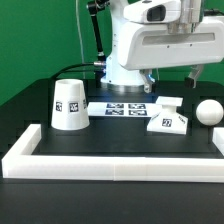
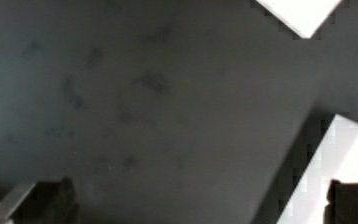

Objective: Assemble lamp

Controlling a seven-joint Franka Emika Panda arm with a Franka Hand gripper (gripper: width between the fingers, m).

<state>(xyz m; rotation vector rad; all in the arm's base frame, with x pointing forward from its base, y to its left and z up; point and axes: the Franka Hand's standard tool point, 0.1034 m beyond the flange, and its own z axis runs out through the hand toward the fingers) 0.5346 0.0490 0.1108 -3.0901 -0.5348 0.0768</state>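
The white cone shade (image 1: pixel 68 105) stands upright at the exterior view's left, with a tag on its side. The low angular base block (image 1: pixel 168 117) lies right of centre and the round bulb (image 1: pixel 208 112) lies further right. All three rest apart on the black table. My gripper (image 1: pixel 177 80) hangs above and behind the base block, open and empty. In the wrist view the gripper (image 2: pixel 197 205) shows two dark fingertips (image 2: pixel 43 200) far apart over bare table. A white piece (image 2: pixel 345 160) lies beside one finger; I cannot tell which part it is.
The marker board (image 1: pixel 125 108) lies flat between the shade and the base block. A long low white border rail (image 1: pixel 115 160) runs along the table's front and up both sides. Another white corner (image 2: pixel 300 12) shows at the wrist view's edge.
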